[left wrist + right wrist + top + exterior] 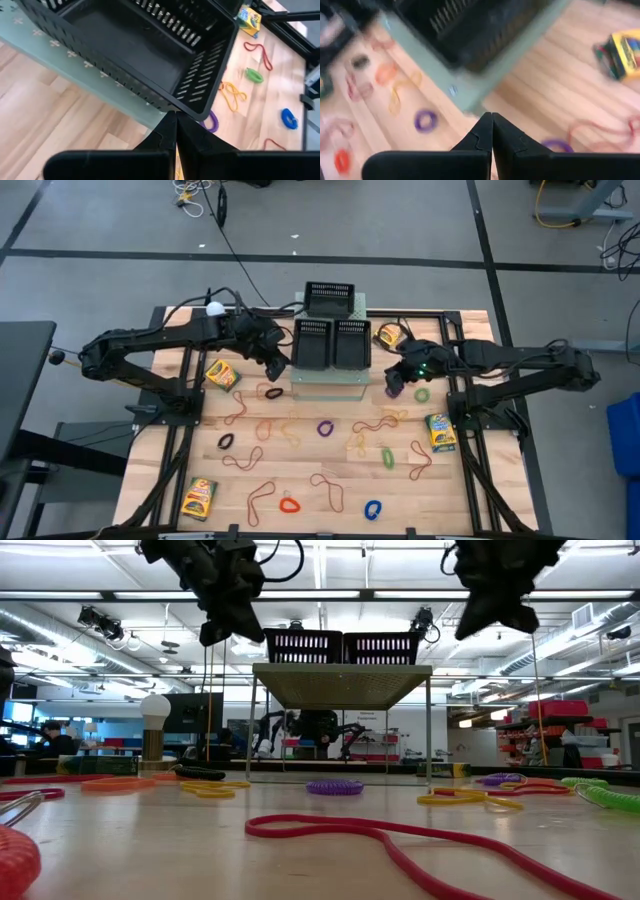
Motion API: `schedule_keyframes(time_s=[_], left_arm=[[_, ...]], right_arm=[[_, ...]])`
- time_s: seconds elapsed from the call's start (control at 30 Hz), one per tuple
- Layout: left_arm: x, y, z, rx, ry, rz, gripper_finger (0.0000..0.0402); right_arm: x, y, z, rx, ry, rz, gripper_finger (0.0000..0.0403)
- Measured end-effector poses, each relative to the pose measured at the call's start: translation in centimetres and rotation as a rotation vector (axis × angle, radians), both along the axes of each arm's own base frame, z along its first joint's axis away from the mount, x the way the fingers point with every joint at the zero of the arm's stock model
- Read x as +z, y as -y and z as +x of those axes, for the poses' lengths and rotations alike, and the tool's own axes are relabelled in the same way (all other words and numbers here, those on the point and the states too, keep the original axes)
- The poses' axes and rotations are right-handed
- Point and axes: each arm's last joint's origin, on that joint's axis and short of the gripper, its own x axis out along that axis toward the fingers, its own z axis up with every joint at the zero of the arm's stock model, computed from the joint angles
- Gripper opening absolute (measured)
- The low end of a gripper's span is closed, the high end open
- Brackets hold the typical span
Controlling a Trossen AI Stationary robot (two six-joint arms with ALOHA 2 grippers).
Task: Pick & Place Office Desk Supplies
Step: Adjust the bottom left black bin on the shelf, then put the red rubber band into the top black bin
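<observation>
Thin orange-brown rubber bands (290, 430) lie scattered over the wooden table, along with small loops in purple (325, 428), green (387, 457), blue (373, 508), red (290, 504) and black (226, 441). Yellow-green crayon boxes lie flat at the left (222, 374), near left (199, 497), right (440, 431) and far right (388, 335). My left gripper (275, 366) (175, 125) is shut, raised beside the near left corner of the black trays; I see nothing between its fingers. My right gripper (395, 380) (492, 125) is shut, raised off the pale-green box's right side, with nothing seen in it.
Three black mesh trays (313, 345) (352, 345) (330, 297) stand on a raised pale-green perforated box (328, 383) at the table's far middle. Black frame rails (470, 460) run along both sides of the table. A purple loop (396, 392) and a green loop (421, 393) lie below my right gripper.
</observation>
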Motion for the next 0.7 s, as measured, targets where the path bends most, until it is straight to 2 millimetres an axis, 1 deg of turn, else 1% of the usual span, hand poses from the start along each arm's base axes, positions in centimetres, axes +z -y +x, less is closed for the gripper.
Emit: schedule_keyframes(time_s=[0.1,0.23,0.33,0.43,0.5,0.6,0.7], left_arm=[[0.0,0.0,0.0,0.012,0.001,-0.011,0.0007],[0.1,0.4,-0.1,0.030,-0.001,-0.019,0.0007],[0.4,1.3,0.0,0.022,0.014,0.000,0.0007],[0.5,2.5,0.1,-0.035,0.018,0.016,0.0007],[0.6,3.2,0.1,-0.065,0.020,0.020,0.0007],[0.7,4.1,0.4,-0.089,0.032,0.053,0.0007],[0.8,4.3,0.4,-0.139,0.070,0.119,0.0007]], right_arm=[[-0.7,0.2,-1.0,0.045,0.004,0.013,0.0004],[-2.0,0.9,-3.3,0.113,0.012,0.026,0.0003],[-2.9,1.1,-5.1,0.159,0.053,0.071,0.0002],[-4.1,0.8,-6.3,0.194,0.062,0.096,0.0002],[-5.0,0.6,-6.7,0.183,0.050,0.122,0.0002],[-6.1,0.1,-6.9,0.162,0.036,0.167,0.0004],[-6.9,-0.6,-6.7,0.132,0.023,0.147,0.0005]])
